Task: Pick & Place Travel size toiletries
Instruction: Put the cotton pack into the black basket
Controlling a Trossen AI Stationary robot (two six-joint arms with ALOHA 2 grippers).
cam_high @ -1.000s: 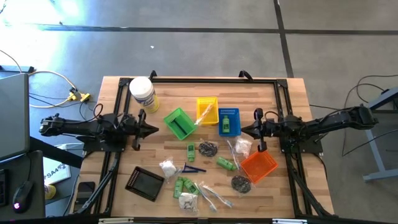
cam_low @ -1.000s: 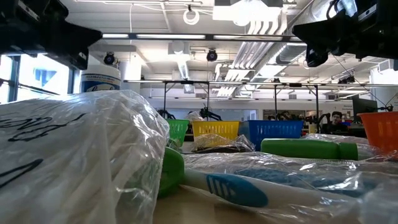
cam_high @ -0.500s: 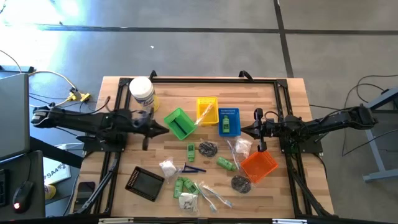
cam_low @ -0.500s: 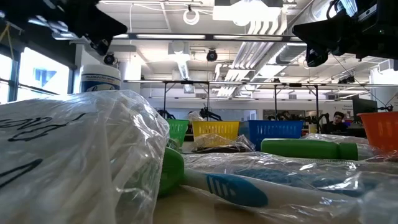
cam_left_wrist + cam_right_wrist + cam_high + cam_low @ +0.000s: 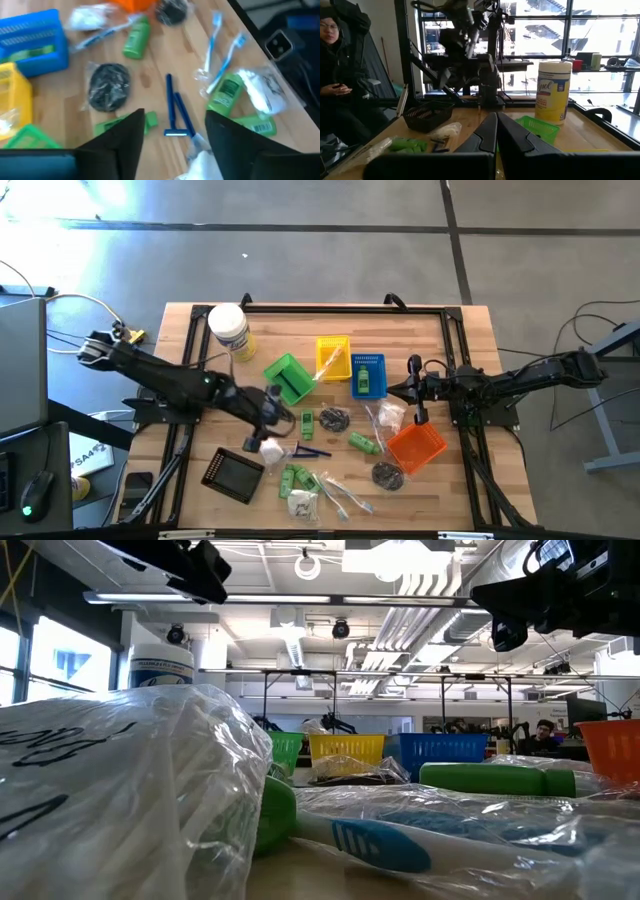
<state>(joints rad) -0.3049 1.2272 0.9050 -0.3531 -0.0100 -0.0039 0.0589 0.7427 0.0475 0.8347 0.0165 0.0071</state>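
Note:
The travel size toiletries lie loose on the wooden table: a small green tube (image 5: 307,421), a dark round piece (image 5: 334,418), a green bottle (image 5: 362,443), a white packet (image 5: 270,448), a blue razor (image 5: 310,450) and toothbrushes (image 5: 340,492). My left gripper (image 5: 275,420) hangs open above the table, slanting down, between the green basket (image 5: 287,377) and the white packet. In its wrist view the open fingers (image 5: 175,145) frame the razor (image 5: 175,112). My right gripper (image 5: 395,390) waits shut (image 5: 496,120) at the right, beside the blue basket (image 5: 368,374).
A big white jar (image 5: 229,330) stands at the far left. A yellow basket (image 5: 333,357), an orange basket (image 5: 415,445) and a black tray (image 5: 232,474) sit among the items. A black frame (image 5: 345,307) runs along the table's edges. A person sits beyond the table (image 5: 335,65).
My left gripper has swung out from the table's left side toward the middle and the near edge, tipping from level to slanting down over the toiletries. Nothing on the table has moved.

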